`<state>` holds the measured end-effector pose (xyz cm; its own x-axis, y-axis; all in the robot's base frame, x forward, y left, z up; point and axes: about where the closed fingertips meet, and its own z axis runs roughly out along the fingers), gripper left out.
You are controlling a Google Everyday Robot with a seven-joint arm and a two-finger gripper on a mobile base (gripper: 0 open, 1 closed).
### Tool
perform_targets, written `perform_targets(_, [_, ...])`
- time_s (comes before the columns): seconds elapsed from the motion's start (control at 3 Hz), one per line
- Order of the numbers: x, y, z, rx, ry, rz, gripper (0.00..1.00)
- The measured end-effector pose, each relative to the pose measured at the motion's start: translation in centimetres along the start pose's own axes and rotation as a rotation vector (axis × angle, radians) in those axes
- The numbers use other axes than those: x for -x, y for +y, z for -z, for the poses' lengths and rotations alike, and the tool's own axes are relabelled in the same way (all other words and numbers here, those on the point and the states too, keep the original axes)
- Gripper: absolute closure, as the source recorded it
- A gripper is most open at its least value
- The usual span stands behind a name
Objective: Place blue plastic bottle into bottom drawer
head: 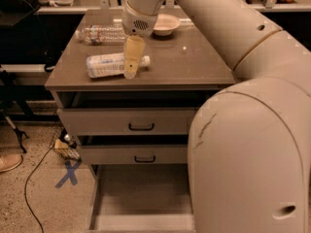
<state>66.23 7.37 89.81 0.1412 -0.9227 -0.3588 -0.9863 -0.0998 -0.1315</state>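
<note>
The blue plastic bottle (pixel 112 65) lies on its side on the cabinet top (pixel 194 64), white cap pointing right. My gripper (pixel 131 69) hangs down from the arm just above the bottle's cap end, its pale fingers overlapping the bottle's neck. The bottom drawer (pixel 141 198) is pulled out at the foot of the cabinet, its grey floor bare; its right part is hidden by my arm.
A clear crinkled bottle (pixel 99 34) lies at the back left of the top, and a white bowl (pixel 165 24) stands at the back. Two upper drawers (pixel 131 123) with black handles stand slightly open. A cable and a blue X mark (pixel 68 174) are on the floor at left.
</note>
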Motion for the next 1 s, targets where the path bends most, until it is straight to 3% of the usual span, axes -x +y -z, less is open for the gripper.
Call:
perform_targets(0.33, [0.2, -0.2, -0.4, 0.003, 0.002, 0.006, 0.0])
perform_targets(1.0, [2.0, -3.0, -4.2, 0.023, 0.021, 0.037, 0.0])
